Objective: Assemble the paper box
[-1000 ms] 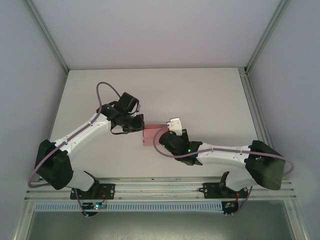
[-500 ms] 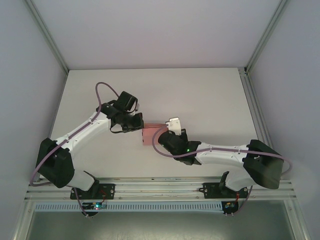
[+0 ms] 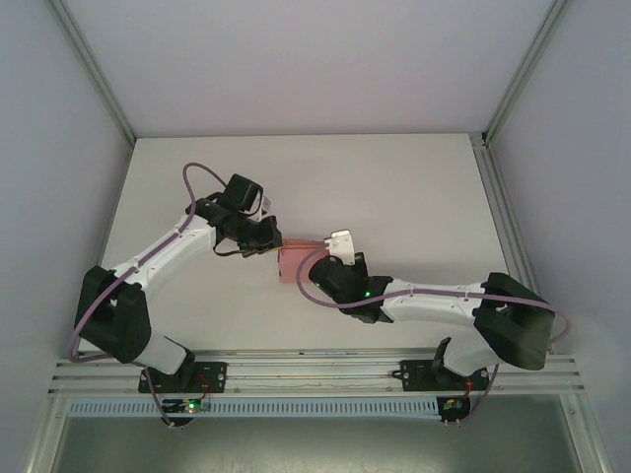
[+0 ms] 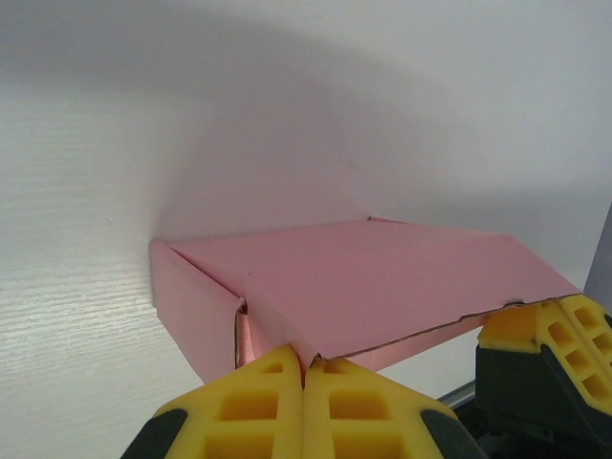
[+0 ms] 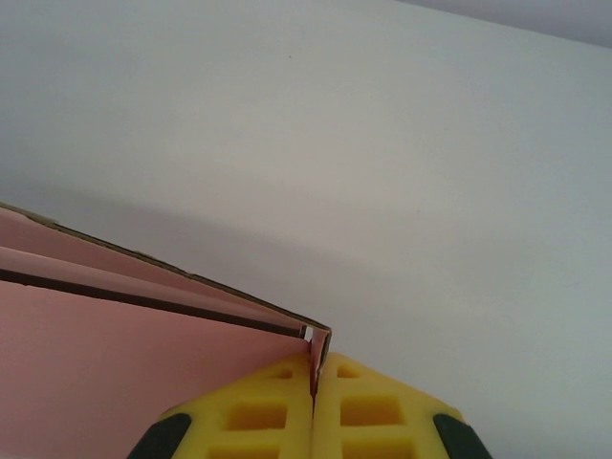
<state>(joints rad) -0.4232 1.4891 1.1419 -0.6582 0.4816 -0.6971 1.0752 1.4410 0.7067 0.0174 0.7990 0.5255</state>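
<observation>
The white flat desk [image 3: 394,187] is found carrying the work near its middle. The pink thin-card paper box [image 4: 363,277], shallow and already folded up, is held between both arms. The left tool [image 4: 304,375] is closed, apparently on a lid corner. The right tool [image 5: 314,378] is closed on a card edge. Lid closure is judged in hand. A gentle tuck is called for next, without creasing.

Pink paper box [image 3: 293,264], thin card, folded shallow rect, top flap down, corner seam gaping, mid table [image 3: 394,177].
</observation>
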